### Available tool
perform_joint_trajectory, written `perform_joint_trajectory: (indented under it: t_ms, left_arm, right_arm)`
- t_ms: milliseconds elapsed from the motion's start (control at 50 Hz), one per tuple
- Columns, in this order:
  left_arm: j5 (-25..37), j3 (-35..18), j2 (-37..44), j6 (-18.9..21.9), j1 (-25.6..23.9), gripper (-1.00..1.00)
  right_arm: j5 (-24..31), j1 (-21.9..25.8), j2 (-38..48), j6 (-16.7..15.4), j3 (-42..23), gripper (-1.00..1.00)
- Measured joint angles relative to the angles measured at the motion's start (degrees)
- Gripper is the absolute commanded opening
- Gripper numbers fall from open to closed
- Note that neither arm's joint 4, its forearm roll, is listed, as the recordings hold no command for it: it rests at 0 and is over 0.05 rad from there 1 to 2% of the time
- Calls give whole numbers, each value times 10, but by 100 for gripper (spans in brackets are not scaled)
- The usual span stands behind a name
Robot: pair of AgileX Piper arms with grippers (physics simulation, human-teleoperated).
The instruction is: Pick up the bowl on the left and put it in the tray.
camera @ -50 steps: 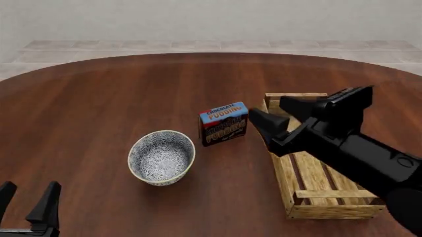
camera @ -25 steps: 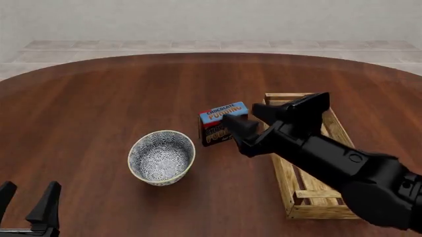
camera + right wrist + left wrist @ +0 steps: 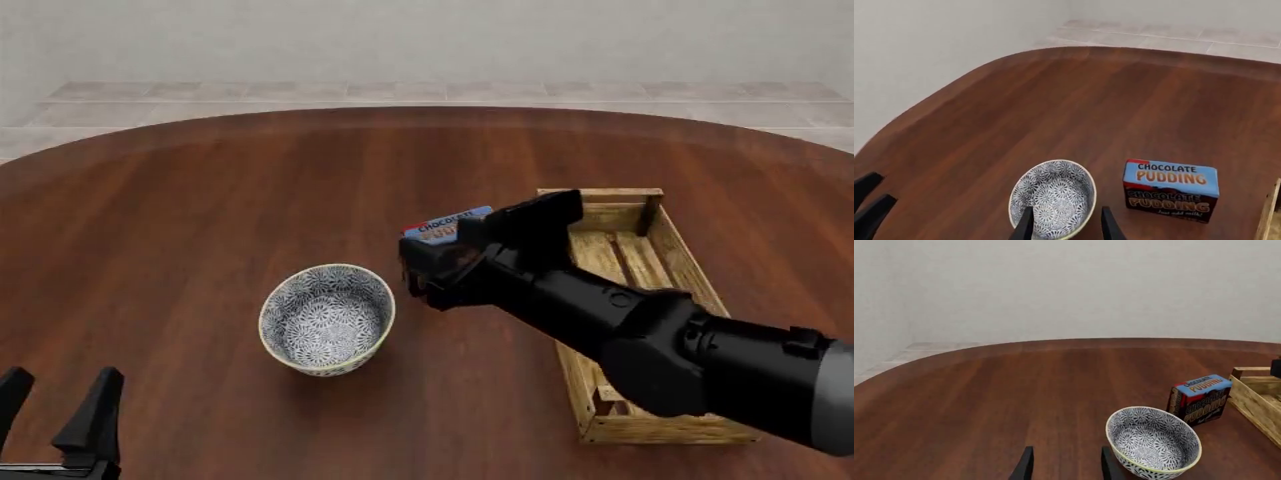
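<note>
**Right arm over the pudding box, bowl alone on the table**

The bowl point(image 3: 328, 318) sits upright on the wooden table point(image 3: 200, 200), nothing touching it. Just right of the bowl and a little farther back, the right gripper point(image 3: 470, 252) hangs with its fingers spread, covering most of the chocolate pudding box point(image 3: 441, 226). Further right of the bowl lies the tray point(image 3: 641, 250), partly hidden by the black arm. Near-left of the bowl, the left gripper point(image 3: 54, 408) shows parted fingers at the frame's edge.

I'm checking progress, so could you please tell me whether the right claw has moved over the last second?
Yes. The right claw has swung leftward, from over the tray across the pudding box toward the bowl, which stayed put.
</note>
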Motion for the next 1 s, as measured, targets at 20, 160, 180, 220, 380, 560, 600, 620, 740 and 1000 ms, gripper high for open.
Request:
perform_joint_trajectory:
  t_ms: [20, 160, 180, 220, 380, 560, 600, 620, 740, 1000]
  left_arm:
    - [0, 0, 0, 0, 0, 100]
    - [0, 0, 0, 0, 0, 100]
    - [0, 0, 0, 0, 0, 100]
    - [0, 0, 0, 0, 0, 100]
    - [0, 0, 0, 0, 0, 100]
    - [0, 0, 0, 0, 0, 100]
    - [0, 0, 0, 0, 0, 100]
    - [0, 0, 0, 0, 0, 100]
    - [0, 0, 0, 0, 0, 100]
    - [0, 0, 0, 0, 0, 100]
  right_arm:
    - [-1, 0, 6, 1, -2, 100]
    - [-7, 3, 40, 5, -18, 100]
    - [-7, 3, 45, 5, -20, 100]
    - [-8, 4, 55, 5, -25, 100]
    - [-7, 2, 88, 5, -42, 100]
    - [-17, -5, 124, 14, -52, 100]
    - [-20, -5, 132, 16, -53, 100]
    - [-21, -5, 135, 16, -53, 100]
    - [-27, -4, 152, 18, -56, 100]
    - [-43, 1, 184, 28, -56, 100]
